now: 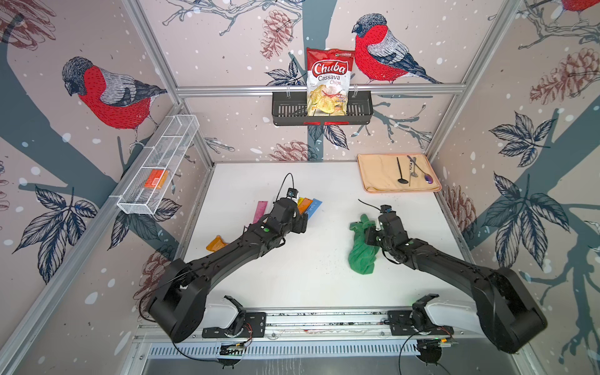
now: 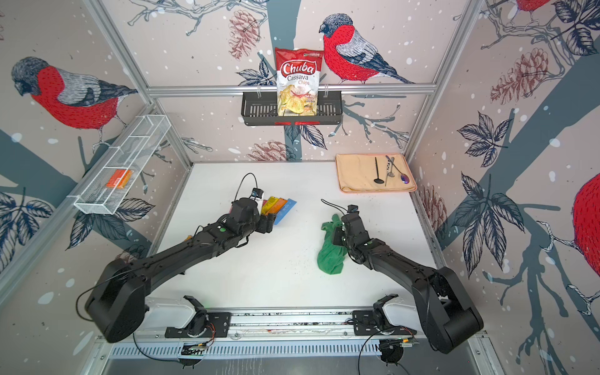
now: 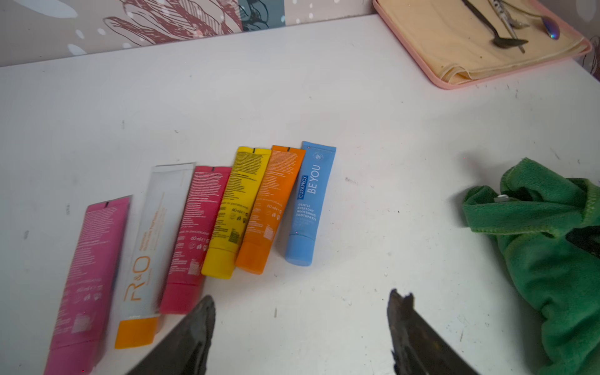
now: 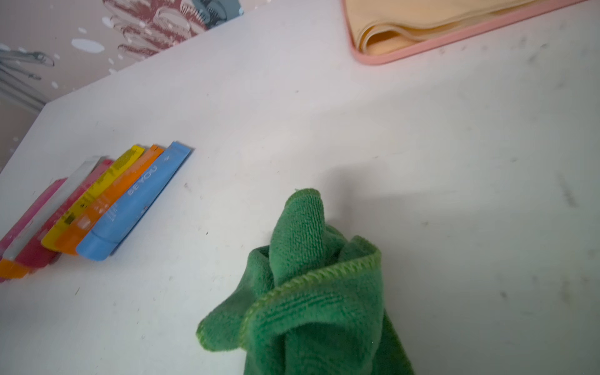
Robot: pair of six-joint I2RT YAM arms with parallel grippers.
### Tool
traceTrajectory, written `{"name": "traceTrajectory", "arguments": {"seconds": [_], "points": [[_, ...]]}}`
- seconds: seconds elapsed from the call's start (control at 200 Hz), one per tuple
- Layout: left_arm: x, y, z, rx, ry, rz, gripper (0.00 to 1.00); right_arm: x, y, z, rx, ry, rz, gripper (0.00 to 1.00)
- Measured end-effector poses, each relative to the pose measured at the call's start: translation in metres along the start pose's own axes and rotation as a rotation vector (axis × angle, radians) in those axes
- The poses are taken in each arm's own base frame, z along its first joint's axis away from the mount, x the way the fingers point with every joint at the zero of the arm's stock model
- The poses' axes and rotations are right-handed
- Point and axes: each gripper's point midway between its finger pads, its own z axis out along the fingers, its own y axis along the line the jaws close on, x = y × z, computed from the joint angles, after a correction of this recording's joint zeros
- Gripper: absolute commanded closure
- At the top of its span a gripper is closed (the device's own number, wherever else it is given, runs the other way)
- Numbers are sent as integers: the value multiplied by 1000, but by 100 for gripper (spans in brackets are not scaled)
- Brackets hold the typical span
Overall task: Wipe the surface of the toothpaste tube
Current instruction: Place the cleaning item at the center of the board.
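Six toothpaste tubes [image 3: 201, 227] form one row near one green cloth [image 3: 552, 259].

Bullfinch-papered booth around a white bench [image 1: 324, 276]

In both top views, three walls [image 1: 227, 48] carry printed red-breasted bullfinches [image 1: 380, 52], pine cones [image 1: 276, 32] and dark leaves on pale pink, edged by aluminium rails [image 1: 233, 89]. A black slotted basket [image 1: 287, 110] hangs from the back rail. A white wire basket [image 1: 172, 139] runs along the left wall. The bench is matte white, scuffed and evenly lit, with a slotted metal grille [image 1: 324, 350] along its near edge.
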Motion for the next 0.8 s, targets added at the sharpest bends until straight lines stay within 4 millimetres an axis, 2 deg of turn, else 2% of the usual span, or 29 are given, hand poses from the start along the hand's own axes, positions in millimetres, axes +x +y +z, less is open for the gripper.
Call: {"name": "traceTrajectory", "arguments": {"seconds": [0.17,0.37,0.68,0.8], "points": [[-1,24,-19,-65,-89,-34,13,-43,-19,-14,55,-77,32,98],[-10,31,-30,-80,-166,-56,14,-86,-44,-31,125,-147,60,99],[2,38,-35,-94,-196,-64,14,-143,-44,-58,159,-247,34,98],[2,42,-40,-101,-220,-71,13,-151,-47,-62,184,-270,23,98]]}}
